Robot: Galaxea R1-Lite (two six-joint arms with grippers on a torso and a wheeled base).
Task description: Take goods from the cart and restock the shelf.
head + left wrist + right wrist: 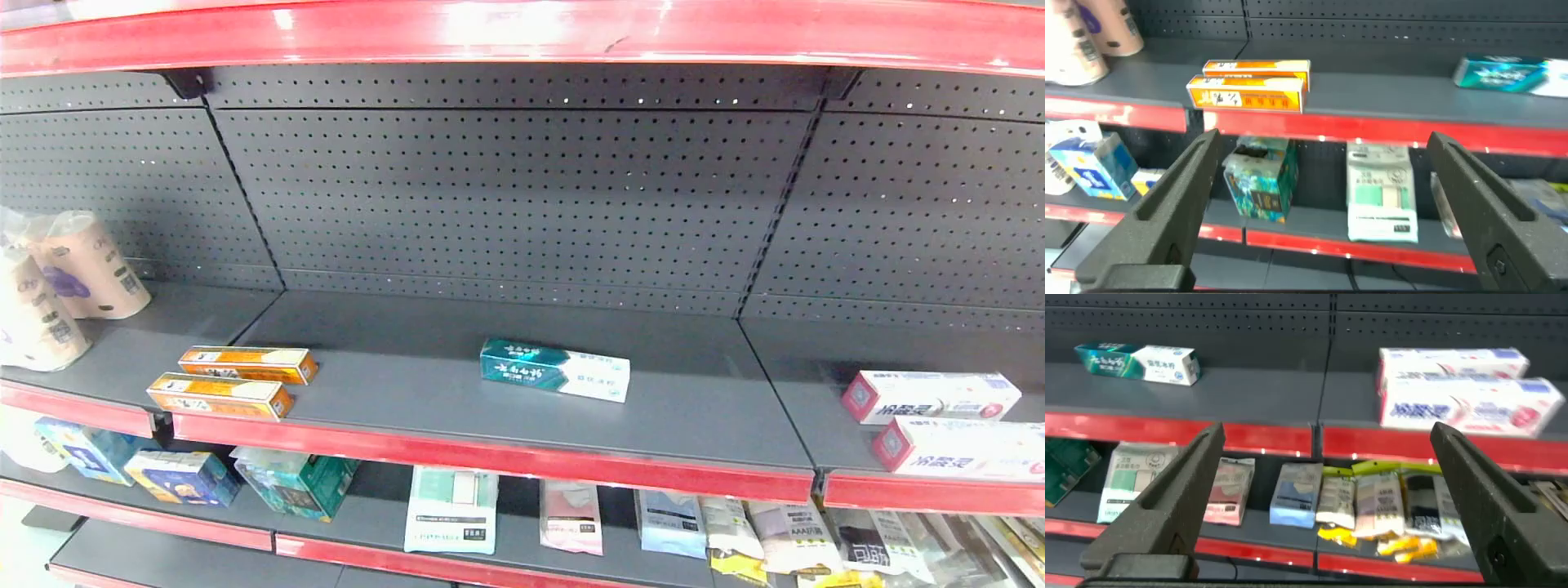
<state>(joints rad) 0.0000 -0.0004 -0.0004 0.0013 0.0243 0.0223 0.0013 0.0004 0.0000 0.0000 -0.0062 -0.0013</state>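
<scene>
While the left gripper [1323,139] and right gripper [1328,429] hang open (holding nothing) before the grey metal shelf [424,351], a teal-and-white cardboard box [555,370] lies mid-shelf; two orange cardboard boxes [249,364] lie to its left.

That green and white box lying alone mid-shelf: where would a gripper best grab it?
Probably around the middle of the green and white box, pinching its two long side faces and coming from the front of the shelf, slightly above. It lies flat, lengthwise along the shelf, with bare space all round.
</scene>
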